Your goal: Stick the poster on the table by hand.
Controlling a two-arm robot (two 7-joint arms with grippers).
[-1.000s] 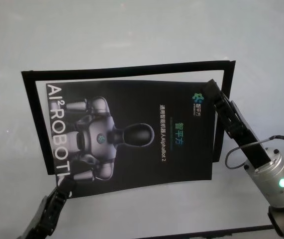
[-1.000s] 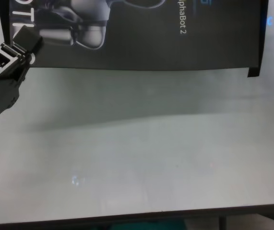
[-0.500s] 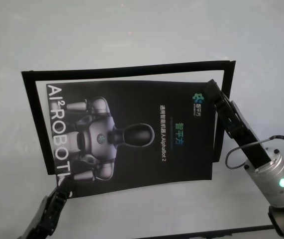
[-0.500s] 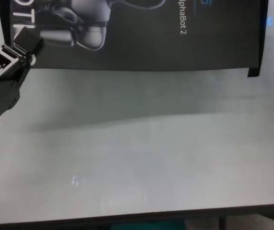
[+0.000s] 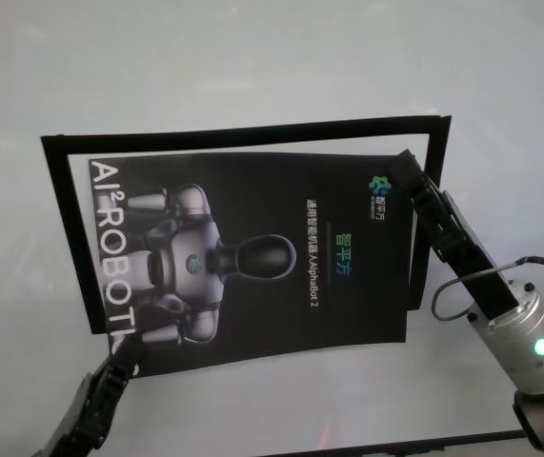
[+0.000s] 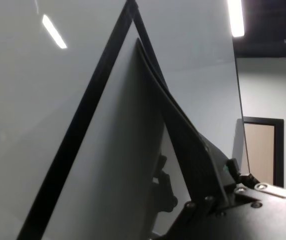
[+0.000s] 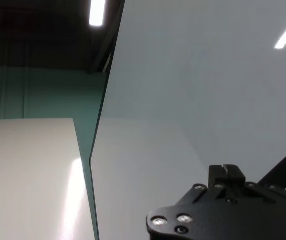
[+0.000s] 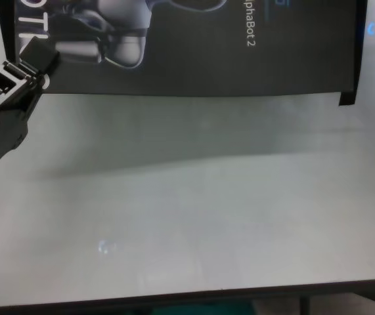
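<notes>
Poster (image 5: 252, 257) held bowed above mid-bench (image 5: 252, 67), over black tape frame (image 5: 243, 131) and past its near side. Left gripper (image 5: 127, 354) pad touches its near-left corner; right gripper (image 5: 407, 169) touches its far-right corner. Jaws' spread on both: cannot tell.

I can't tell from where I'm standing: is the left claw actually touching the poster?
Touching. In the chest view the left claw has its tip pad resting on the poster at its near left corner, with no gap showing.
</notes>
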